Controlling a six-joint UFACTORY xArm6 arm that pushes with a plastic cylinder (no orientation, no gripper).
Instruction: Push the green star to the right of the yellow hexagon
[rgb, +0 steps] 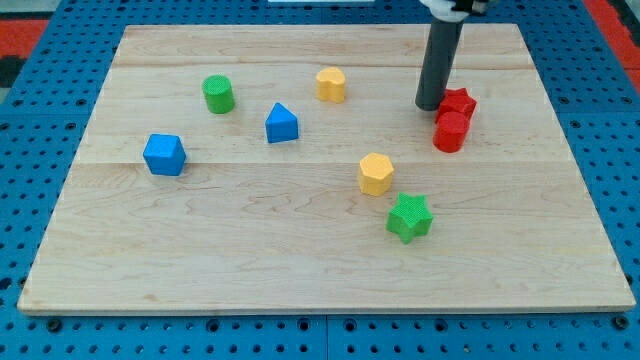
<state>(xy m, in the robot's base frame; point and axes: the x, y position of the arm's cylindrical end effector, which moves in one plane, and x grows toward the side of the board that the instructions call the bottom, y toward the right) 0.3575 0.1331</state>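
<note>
The green star (409, 217) lies on the wooden board at the view's lower right of centre. The yellow hexagon (376, 173) sits just up and to the left of it, almost touching. A second yellow block (331, 84) lies near the view's top centre. My tip (430, 106) stands at the view's upper right, well above the star and hexagon. It is right beside the left edge of a red star-like block (459, 102).
A red cylinder (451, 131) sits just below the red star-like block. A green cylinder (218, 94), a blue triangular block (282, 123) and a blue cube (165, 154) lie on the view's left half. The board (320, 290) rests on a blue pegboard.
</note>
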